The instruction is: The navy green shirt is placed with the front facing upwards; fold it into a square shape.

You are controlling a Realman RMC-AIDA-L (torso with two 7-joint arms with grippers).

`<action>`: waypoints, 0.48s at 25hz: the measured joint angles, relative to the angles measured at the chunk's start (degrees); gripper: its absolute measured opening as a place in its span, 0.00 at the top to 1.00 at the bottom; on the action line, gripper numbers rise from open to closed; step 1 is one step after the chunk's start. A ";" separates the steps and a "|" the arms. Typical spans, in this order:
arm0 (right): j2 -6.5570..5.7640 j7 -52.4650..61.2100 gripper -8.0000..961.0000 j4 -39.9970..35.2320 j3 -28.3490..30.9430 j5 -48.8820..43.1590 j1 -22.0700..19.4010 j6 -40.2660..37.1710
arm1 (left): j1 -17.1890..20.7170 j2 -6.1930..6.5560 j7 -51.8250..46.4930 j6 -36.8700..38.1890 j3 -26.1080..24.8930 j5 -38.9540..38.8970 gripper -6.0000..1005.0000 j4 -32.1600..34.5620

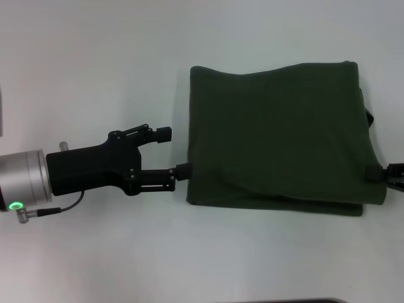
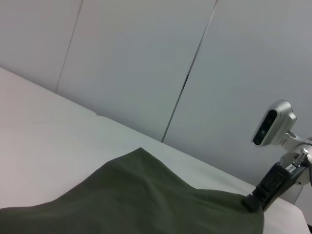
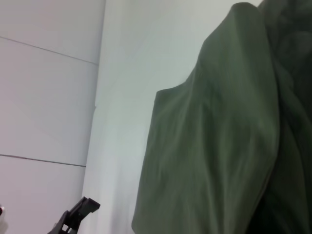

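Shirt (image 1: 278, 136) lies folded into a rough square on the white table (image 1: 95, 63), plain side up, layered edges along its near side. Left gripper (image 1: 173, 153) sits at its left edge, jaws spread, lower finger touching the cloth. Right gripper (image 1: 386, 174) touches the right edge; I cannot tell its opening.

No text, label, brand, number or sign can be read in any of the views. The dark olive-green cotton shirt (image 1: 278, 136) lies folded with only plain fabric showing, and no lettering appears on any visible fold. The black left gripper (image 1: 173, 154) and its silver wrist section carry no legible marking; a small green ring-shaped indicator light (image 1: 15, 206) glows on the wrist, without characters. The white bench (image 1: 95, 63) is unmarked.
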 joint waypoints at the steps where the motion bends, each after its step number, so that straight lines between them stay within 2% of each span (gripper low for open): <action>1: -0.03 -0.01 0.98 0.00 -0.12 -0.01 -0.16 0.00 | 0.00 0.00 -0.02 0.00 -0.02 0.00 0.06 0.02; 12: -0.03 0.31 0.98 0.22 0.00 -3.60 0.11 0.50 | -0.24 0.00 -0.15 -0.36 -0.06 -0.01 0.06 0.16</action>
